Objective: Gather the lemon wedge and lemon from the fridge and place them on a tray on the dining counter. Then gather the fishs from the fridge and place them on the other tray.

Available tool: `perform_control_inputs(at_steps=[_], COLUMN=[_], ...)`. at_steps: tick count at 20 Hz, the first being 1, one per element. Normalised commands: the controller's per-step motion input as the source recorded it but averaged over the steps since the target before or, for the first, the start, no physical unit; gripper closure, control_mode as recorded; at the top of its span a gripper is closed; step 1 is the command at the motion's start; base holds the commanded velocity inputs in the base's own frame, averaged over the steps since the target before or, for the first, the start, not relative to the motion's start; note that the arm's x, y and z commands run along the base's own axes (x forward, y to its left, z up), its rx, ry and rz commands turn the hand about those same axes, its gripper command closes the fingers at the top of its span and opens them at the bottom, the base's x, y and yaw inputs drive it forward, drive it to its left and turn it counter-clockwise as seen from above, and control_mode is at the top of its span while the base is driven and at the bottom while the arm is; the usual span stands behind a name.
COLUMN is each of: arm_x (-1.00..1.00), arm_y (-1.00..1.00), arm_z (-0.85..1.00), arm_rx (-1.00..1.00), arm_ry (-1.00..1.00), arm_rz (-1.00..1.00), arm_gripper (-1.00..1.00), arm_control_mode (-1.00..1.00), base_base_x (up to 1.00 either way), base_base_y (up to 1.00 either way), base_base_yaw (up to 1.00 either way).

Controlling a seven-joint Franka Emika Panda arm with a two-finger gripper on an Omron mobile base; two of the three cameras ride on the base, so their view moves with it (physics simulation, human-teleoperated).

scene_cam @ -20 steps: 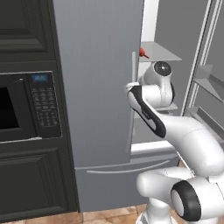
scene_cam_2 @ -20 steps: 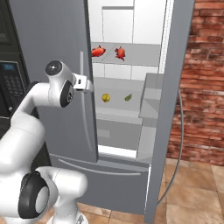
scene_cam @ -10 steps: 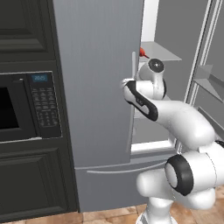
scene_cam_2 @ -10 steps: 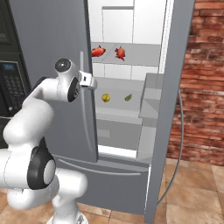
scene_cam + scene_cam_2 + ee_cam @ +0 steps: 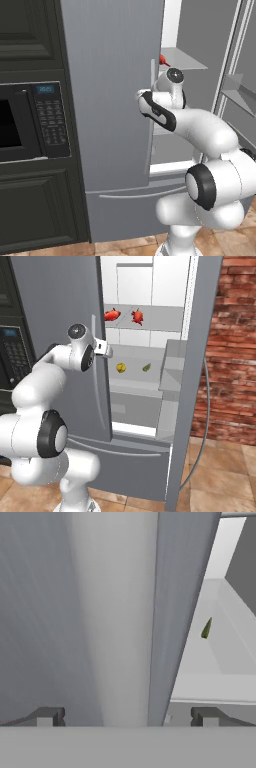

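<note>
The grey fridge [image 5: 110,100] has its left door shut and its right door swung open. On an upper white shelf lie two red-orange fishs [image 5: 112,315] [image 5: 137,316]. One shelf lower sit the yellow lemon [image 5: 121,367] and the greenish lemon wedge [image 5: 146,367], and the wedge [image 5: 205,629] also appears off to the right in the hand view. My gripper [image 5: 106,349] [image 5: 142,96] is open at the inner edge of the shut left door, level with the lemon shelf. Between its fingertips [image 5: 47,716] the hand view shows that door's handle. Both trays and the dining counter are out of view.
A dark cabinet with a microwave [image 5: 20,125] stands left of the fridge. The open right door [image 5: 192,381] with its bins juts out toward me, and a brick wall [image 5: 230,356] lies beyond it. The freezer drawer [image 5: 135,456] is below.
The arm has swung its elbow round and stretched forward. The open hand has moved slightly toward the fridge opening along the left door's edge. The fruit and fish have not moved.
</note>
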Motion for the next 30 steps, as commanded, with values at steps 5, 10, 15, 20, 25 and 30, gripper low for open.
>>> perform_control_inputs(at_steps=[5, 10, 15, 20, 25, 30], arm_x=[0.36, 0.18, -0.05, -0.65, -0.87, -0.94], arm_y=[0.09, 0.15, 0.43, 0.63, 0.71, 0.78], arm_z=[-0.21, -0.13, -0.06, -0.13, -0.10, -0.05], arm_rx=[0.01, 0.00, 0.00, -0.01, 0.00, 0.00], arm_ry=[0.00, 0.00, 0.00, 0.00, 0.00, 0.00], arm_rz=[0.00, 0.00, 0.00, 0.02, 0.03, 0.04], arm_gripper=[1.00, 1.00, 1.00, 1.00, 1.00, 1.00], arm_control_mode=[-1.00, -1.00, -1.00, -1.00, -1.00, -1.00], base_base_x=[0.00, 0.00, 0.00, 0.00, 0.00, 0.00], base_base_y=[0.00, 0.00, 0.00, 0.00, 0.00, 0.00], base_base_yaw=[0.00, 0.00, 0.00, 0.00, 0.00, 0.00])
